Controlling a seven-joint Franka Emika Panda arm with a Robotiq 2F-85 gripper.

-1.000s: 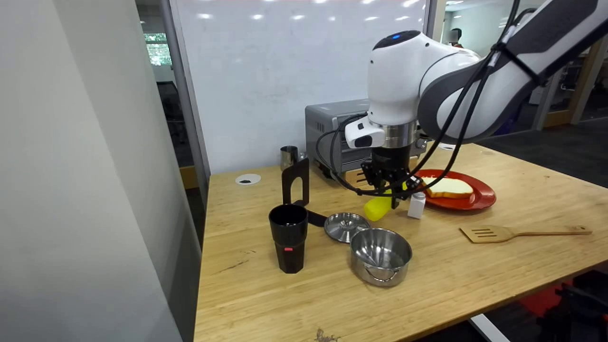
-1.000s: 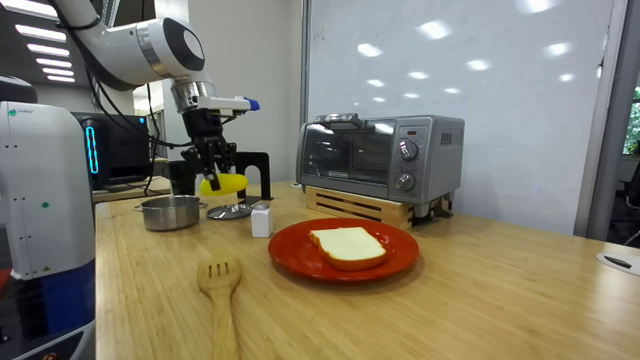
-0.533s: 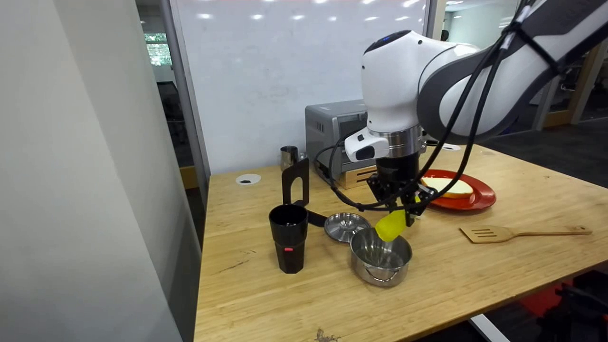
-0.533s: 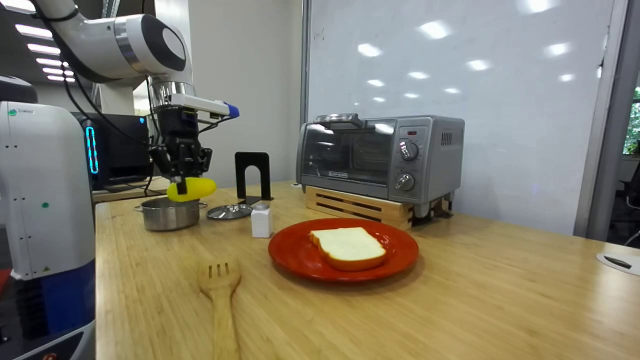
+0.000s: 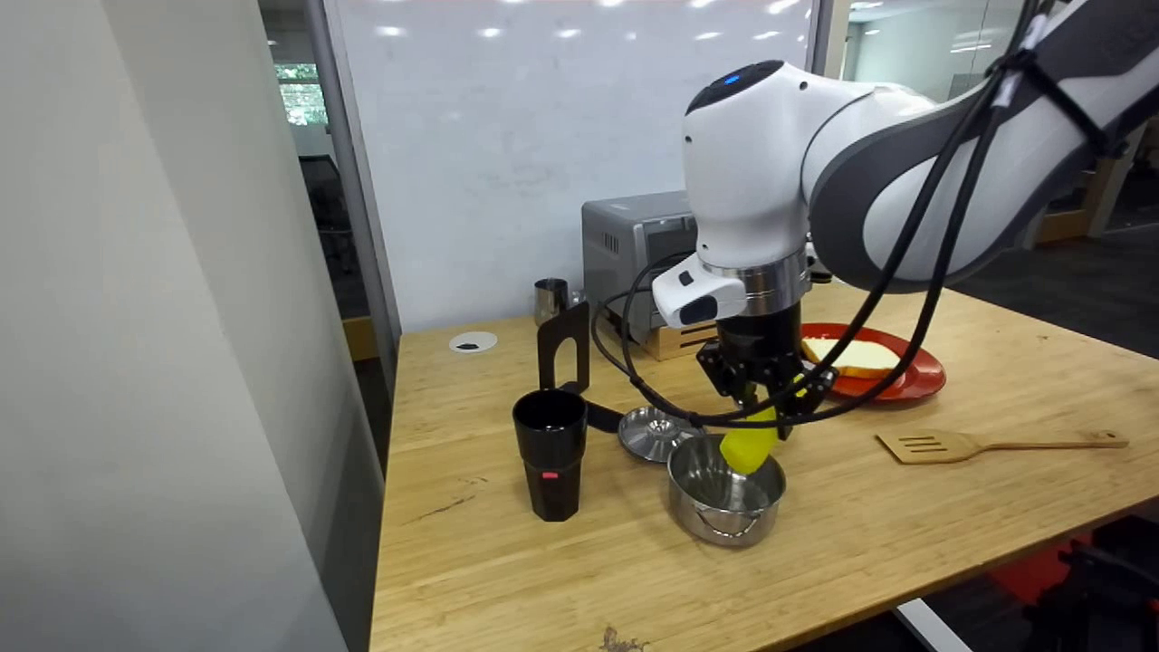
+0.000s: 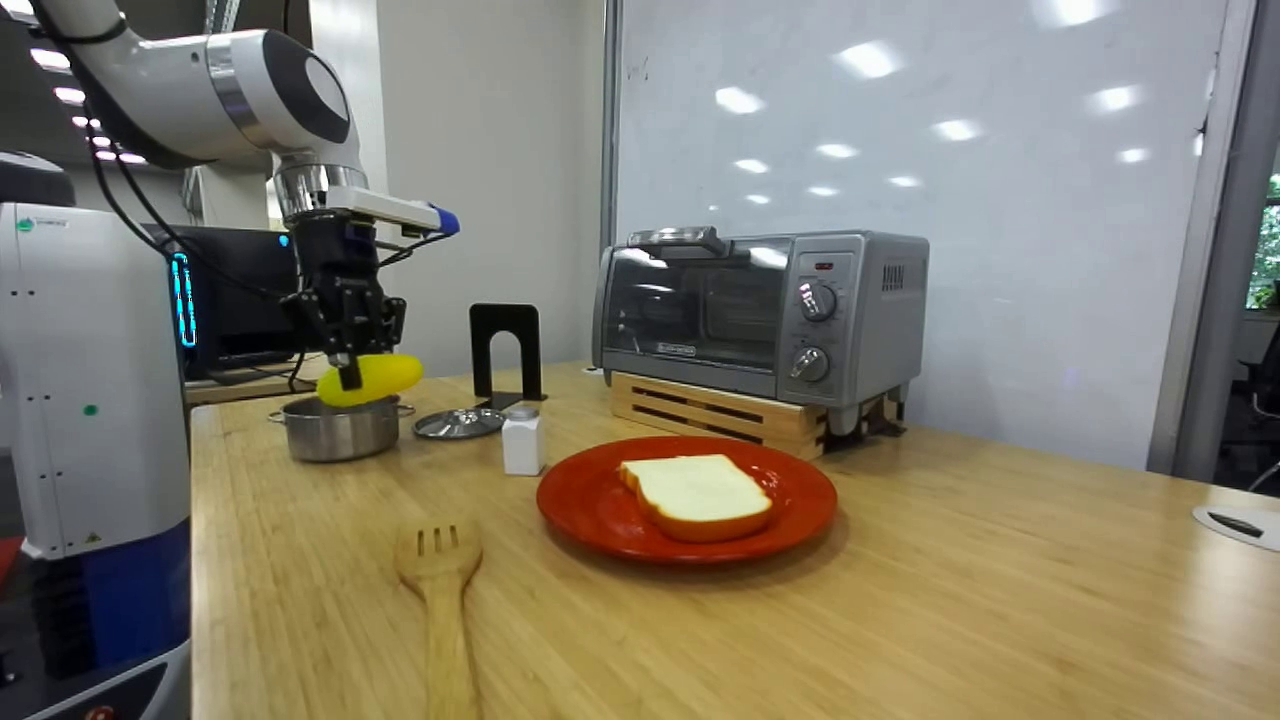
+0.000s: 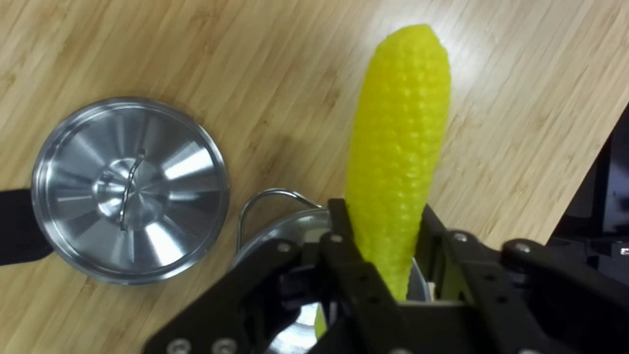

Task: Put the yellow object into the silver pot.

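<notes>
The yellow object (image 5: 748,451), a corn cob, is held in my gripper (image 5: 768,415). It hangs tilted over the silver pot (image 5: 729,525), its lower end at the opening in this exterior view. In an exterior view the corn (image 6: 390,378) is just above the rim of the pot (image 6: 342,436). In the wrist view the gripper (image 7: 383,209) is shut around the narrow part of the corn (image 7: 400,123), whose thick end sticks out forward. The pot's rim (image 7: 287,226) shows beneath the jaws, mostly hidden by them.
A metal lid (image 7: 132,196) lies beside the pot. A black mug (image 5: 550,444), a black bookend (image 6: 505,345) and a white shaker (image 6: 523,445) stand nearby. A red plate (image 6: 590,510) with bread, a wooden spatula (image 5: 942,446) and a toaster oven (image 6: 760,320) are farther off.
The gripper has carried the corn from beyond the lid over to the pot. Over the last half second it has moved only slightly. The pot has not moved.
</notes>
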